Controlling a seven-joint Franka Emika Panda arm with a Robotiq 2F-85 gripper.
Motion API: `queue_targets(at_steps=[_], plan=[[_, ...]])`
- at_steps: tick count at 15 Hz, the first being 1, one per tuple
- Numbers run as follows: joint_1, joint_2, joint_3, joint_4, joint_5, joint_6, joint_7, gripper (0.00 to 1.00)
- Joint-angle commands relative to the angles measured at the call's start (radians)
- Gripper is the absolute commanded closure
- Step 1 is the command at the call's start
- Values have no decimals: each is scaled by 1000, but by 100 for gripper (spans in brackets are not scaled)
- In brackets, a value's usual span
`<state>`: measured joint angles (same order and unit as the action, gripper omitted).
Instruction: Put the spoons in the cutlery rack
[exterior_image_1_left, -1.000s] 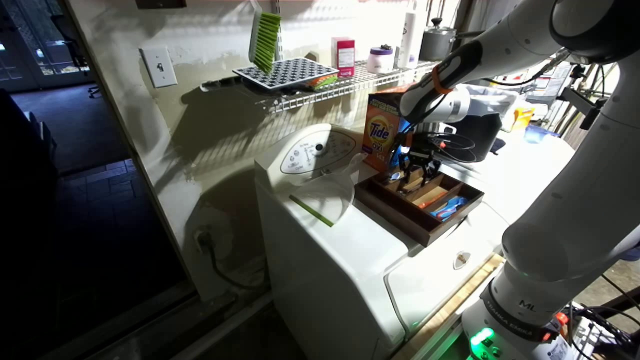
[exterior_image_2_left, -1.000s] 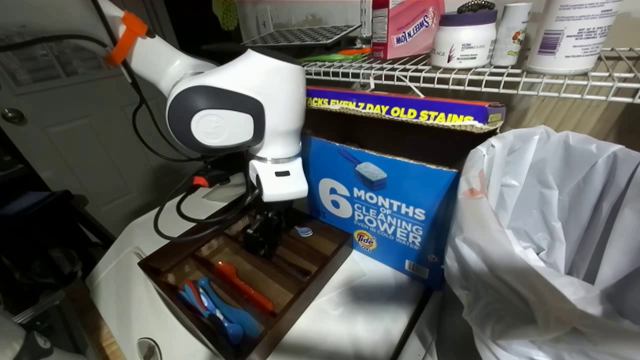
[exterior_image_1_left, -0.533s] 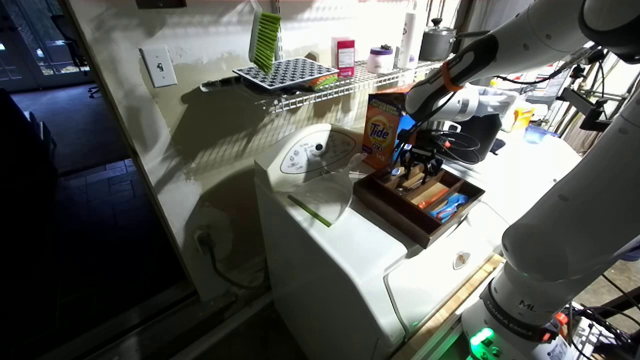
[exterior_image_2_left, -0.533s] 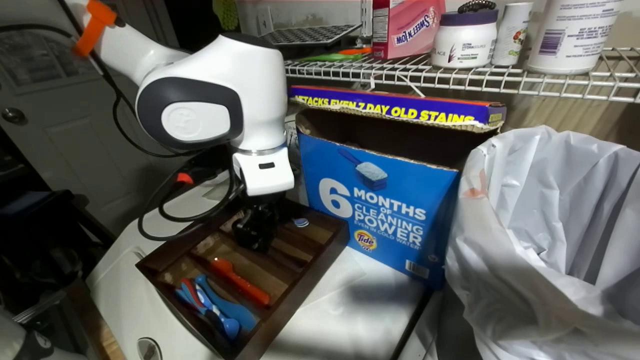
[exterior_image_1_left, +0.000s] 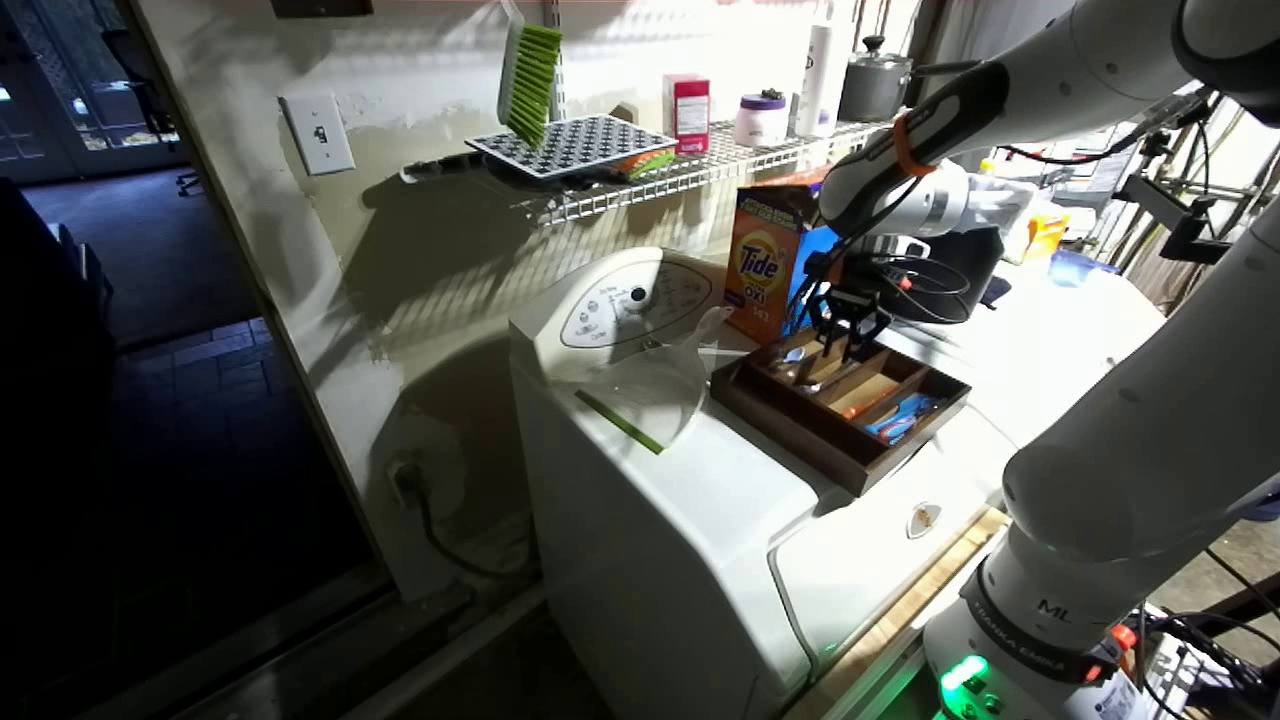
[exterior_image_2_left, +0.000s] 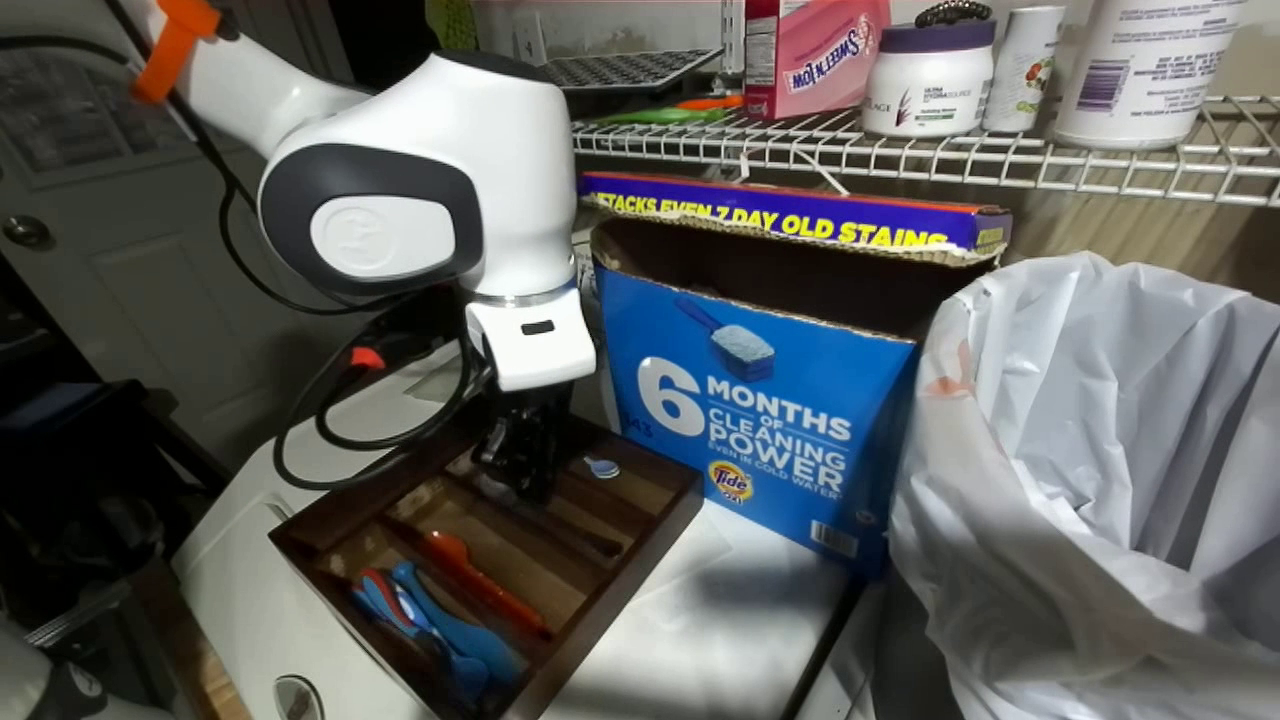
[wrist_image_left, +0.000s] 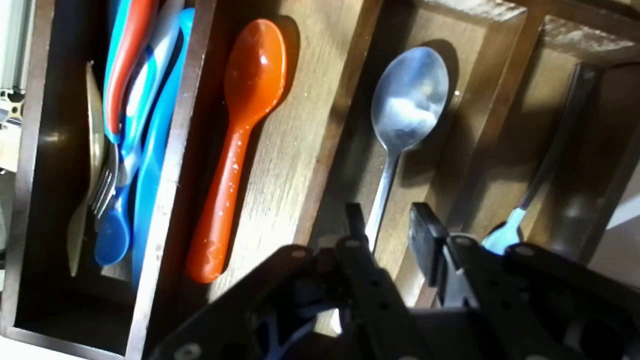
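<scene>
The dark wooden cutlery rack (exterior_image_2_left: 603, 608) lies on the white machine; it also shows in the other exterior frame (exterior_image_1_left: 785, 430). My gripper (wrist_image_left: 389, 217) is open above it, and I see nothing held between the fingertips. A metal spoon (wrist_image_left: 410, 95) lies in a middle compartment; its handle runs below the gap between the fingers and its end is hidden. An orange spoon (wrist_image_left: 255, 75) lies in the neighbouring compartment. A spoon with a light-blue bowl (wrist_image_left: 506, 231) and dark handle lies in the compartment on the other side, partly covered by a finger. The gripper (exterior_image_2_left: 535, 490) hangs pointing down.
Blue and red utensils (wrist_image_left: 155, 145) and a fork fill an outer compartment. A Tide box (exterior_image_2_left: 750, 400) stands close beside the rack, with a white-lined bin (exterior_image_2_left: 1080, 480) past it. A clear dustpan (exterior_image_1_left: 650, 390) lies beside the rack. A wire shelf (exterior_image_2_left: 900, 160) hangs above.
The arm has risen a little, with the gripper shifting slightly. The rack moved a little; its side near the box looked raised half a second ago and sits lower now.
</scene>
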<state>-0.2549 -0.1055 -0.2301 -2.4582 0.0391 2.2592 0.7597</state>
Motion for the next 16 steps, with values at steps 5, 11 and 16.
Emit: queue_targets(at_steps=[5, 11, 16], plan=[[-6, -10, -5, 29, 24, -27, -102, 100], [-7, -99, -6, -3, 4, -41, -360, 53], [-4, -184, -15, -10, -6, -163, -606, 20]])
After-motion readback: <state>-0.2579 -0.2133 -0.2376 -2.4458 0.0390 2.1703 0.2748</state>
